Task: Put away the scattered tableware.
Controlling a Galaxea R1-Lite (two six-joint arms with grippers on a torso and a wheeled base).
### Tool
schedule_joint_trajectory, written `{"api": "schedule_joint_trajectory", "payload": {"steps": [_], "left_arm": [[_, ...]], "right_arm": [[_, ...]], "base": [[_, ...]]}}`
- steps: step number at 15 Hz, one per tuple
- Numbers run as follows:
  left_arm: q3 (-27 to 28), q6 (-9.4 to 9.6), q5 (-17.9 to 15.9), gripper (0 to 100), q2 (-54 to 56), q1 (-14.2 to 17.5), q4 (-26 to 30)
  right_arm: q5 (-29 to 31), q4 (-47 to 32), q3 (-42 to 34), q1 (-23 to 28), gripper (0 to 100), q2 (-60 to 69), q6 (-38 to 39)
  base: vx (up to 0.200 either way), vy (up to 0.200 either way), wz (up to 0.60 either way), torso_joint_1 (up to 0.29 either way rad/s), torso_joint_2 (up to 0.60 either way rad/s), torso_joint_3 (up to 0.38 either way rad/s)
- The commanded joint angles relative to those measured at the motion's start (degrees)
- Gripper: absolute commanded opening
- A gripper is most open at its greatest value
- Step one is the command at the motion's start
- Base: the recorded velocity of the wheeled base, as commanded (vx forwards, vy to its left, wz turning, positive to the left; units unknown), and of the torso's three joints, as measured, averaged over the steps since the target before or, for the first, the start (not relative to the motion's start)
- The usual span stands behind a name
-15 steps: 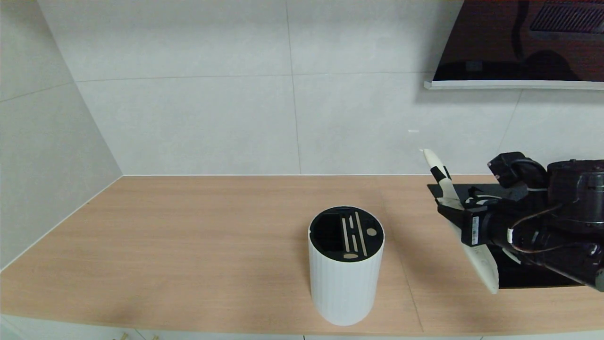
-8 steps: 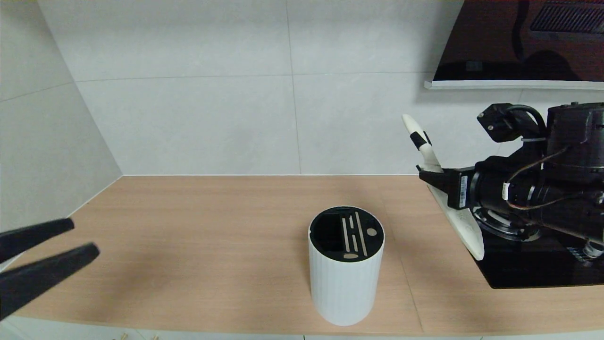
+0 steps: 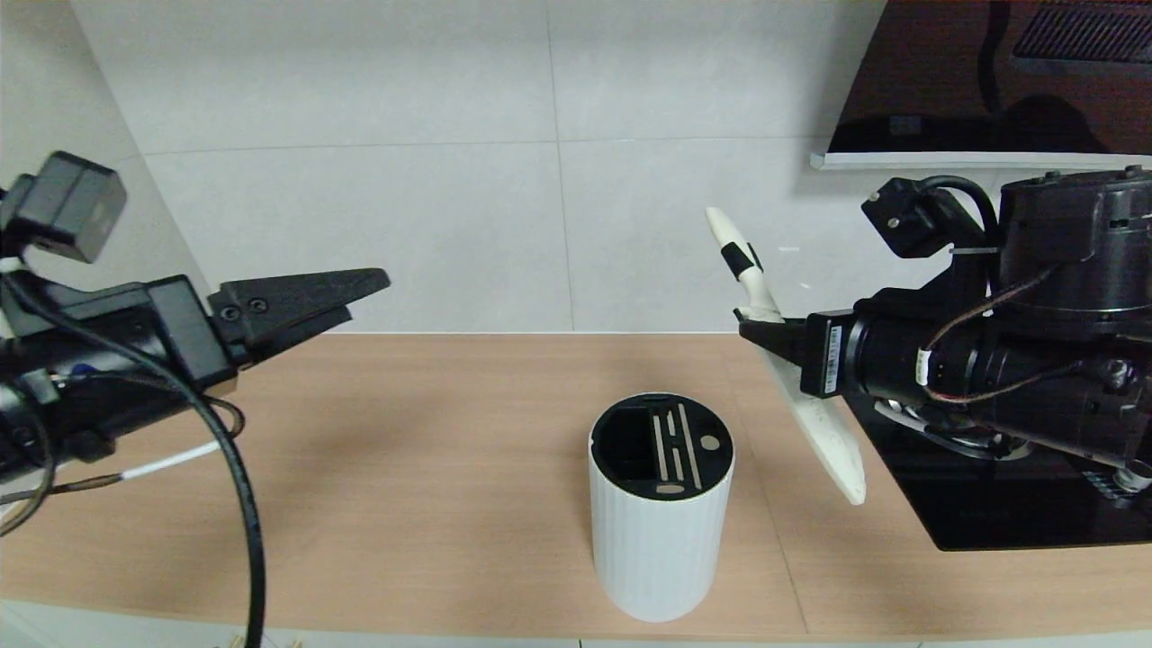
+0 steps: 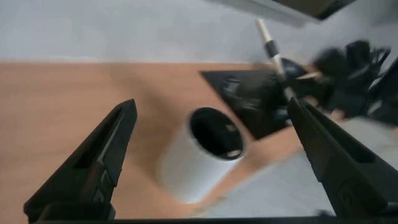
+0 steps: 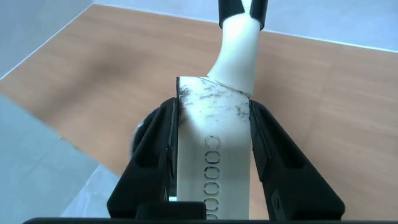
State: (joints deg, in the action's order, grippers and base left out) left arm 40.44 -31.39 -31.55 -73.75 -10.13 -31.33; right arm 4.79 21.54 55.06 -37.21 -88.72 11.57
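The white knife is clamped in the right gripper where blade meets handle. It is tilted in the air, blade down, over the counter's right part, beside the black cooktop. The white holder stands near the front edge, apart from the blade. The left gripper is above the left side; its wrist view shows the fingers wide apart.

Wooden countertop, grey tiled wall

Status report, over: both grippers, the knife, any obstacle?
Right gripper shut on white knife, blade down, right of holder. Left gripper open, empty, over counter left side. Holder top unobstructed.
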Motion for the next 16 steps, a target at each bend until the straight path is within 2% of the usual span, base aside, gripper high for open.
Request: {"api": "schedule_joint_trajectory", "payload": {"steps": [1, 3, 5, 7, 9, 10, 12, 16], "left_arm": [[-0.5, -4.12, 0.1, 100, -5.5, -4.1, -2.4], [-0.4, -11.59, 0.1, 100, -6.1, -7.2, -6.3], [-0.4, -17.92, 0.1, 100, -7.5, -10.0, -11.0], [-0.4, -23.1, 0.3, 100, -9.7, -11.7, -15.5], [-0.4, -26.44, 0.3, 100, -12.1, -12.3, -18.7], [-0.4, -27.32, 0.3, 100, -13.2, -13.0, -19.6], [-0.5, -27.5, 0.4, 100, -14.6, -14.0, -19.9], [-0.4, -27.5, 4.0, 100, -17.2, -18.4, -20.2]], "right_arm": [[0.2, 0.2, 0.0, -2.3, 0, -0.2, 0.1], [0.5, 0.2, -0.2, -4.9, 0, 0.0, 1.0], [0.6, 0.2, -0.3, -7.3, 0, -0.4, 2.6], [0.9, 0.3, -0.1, -9.6, 0, -0.7, 3.4], [2.6, 0.5, 0.2, -11.1, 0, -1.0, 3.8], [2.7, 1.4, 0.3, -11.9, 0, -1.2, 4.2], [2.8, 2.1, 0.6, -12.9, 0, -1.6, 4.6], [2.8, 2.5, 0.9, -14.6, 0, -3.2, 5.3]], "base": [[0.0, 0.0, 0.0, 0.0, 0.0, 0.0], [0.0, 0.0, 0.0, 0.0, 0.0, 0.0], [0.0, 0.0, 0.0, 0.0, 0.0, 0.0], [0.0, 0.0, 0.0, 0.0, 0.0, 0.0], [0.0, 0.0, 0.0, 0.0, 0.0, 0.0], [0.0, 0.0, 0.0, 0.0, 0.0, 0.0], [0.0, 0.0, 0.0, 0.0, 0.0, 0.0], [0.0, 0.0, 0.0, 0.0, 0.0, 0.0]]}}
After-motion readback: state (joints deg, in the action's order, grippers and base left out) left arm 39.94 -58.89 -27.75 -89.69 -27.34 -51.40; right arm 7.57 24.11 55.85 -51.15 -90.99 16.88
